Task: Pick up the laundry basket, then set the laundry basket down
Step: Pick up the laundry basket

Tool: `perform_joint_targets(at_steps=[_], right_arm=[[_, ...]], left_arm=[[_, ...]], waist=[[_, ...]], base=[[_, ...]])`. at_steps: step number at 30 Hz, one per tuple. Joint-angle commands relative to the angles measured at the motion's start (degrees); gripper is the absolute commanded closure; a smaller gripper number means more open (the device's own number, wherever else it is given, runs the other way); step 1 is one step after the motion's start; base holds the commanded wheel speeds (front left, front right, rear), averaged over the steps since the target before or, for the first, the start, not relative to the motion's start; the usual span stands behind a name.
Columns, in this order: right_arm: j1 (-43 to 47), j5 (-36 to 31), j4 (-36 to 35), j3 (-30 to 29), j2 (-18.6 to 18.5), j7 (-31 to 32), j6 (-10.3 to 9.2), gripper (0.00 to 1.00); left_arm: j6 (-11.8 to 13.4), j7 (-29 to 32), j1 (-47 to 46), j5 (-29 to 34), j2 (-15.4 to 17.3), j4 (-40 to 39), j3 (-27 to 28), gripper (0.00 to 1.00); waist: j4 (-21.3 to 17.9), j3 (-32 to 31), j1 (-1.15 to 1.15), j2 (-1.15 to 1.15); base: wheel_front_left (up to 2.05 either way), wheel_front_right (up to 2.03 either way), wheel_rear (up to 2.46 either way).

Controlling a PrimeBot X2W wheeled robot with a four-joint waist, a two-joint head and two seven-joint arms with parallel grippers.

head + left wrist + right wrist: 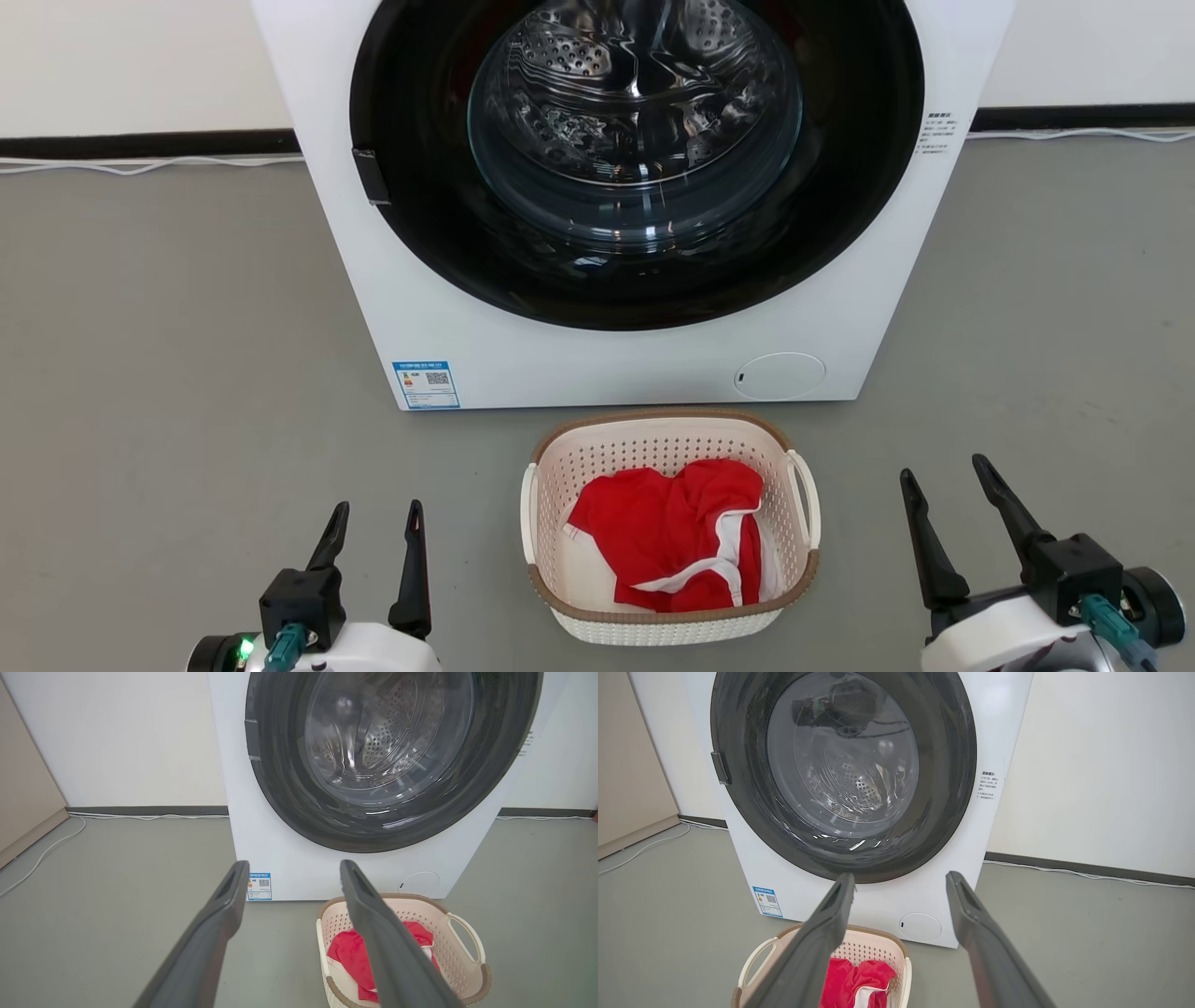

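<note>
before the washing machine [607, 364], the laundry basket [672, 618] sits between left hand [377, 509] and right hand [941, 469] (both released, empty); they should clasp its side handles [805, 499], seemingly thin, lifting level.

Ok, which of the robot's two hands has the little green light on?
The left end effector, left of the laundry basket: a green light glows at its base. The right end effector shows no light.
</note>
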Motion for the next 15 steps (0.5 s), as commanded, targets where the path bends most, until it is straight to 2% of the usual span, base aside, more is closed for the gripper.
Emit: perform_joint_targets(at_steps=[1, 9, 15], right_arm=[[-2.86, -0.07, -1.2, 1.25, -0.81, -0.79, 0.4, 0.0], [-3.75, 0.49, -0.67, 1.14, -0.85, -0.79, 0.4, 0.0], [-6.76, 0.84, 1.63, 0.01, -0.58, -0.79, 0.4, 0.0]], left_arm=[[0.43, -0.54, -2.6, 0.25, 0.52, -1.26, 1.56, 0.0], [0.59, -0.54, -3.48, -0.52, 0.52, -1.23, 0.82, 0.0], [1.37, -0.54, -6.47, -1.42, 0.52, -0.59, -1.18, 0.0]], waist=[[0.03, 0.16, 0.0, 0.0], [-0.03, 2.69, 0.0, 0.0], [-0.2, 7.7, 0.0, 0.0]], base=[[0.0, 0.0, 0.0], [0.0, 0.0, 0.0], [0.0, 0.0, 0.0]])
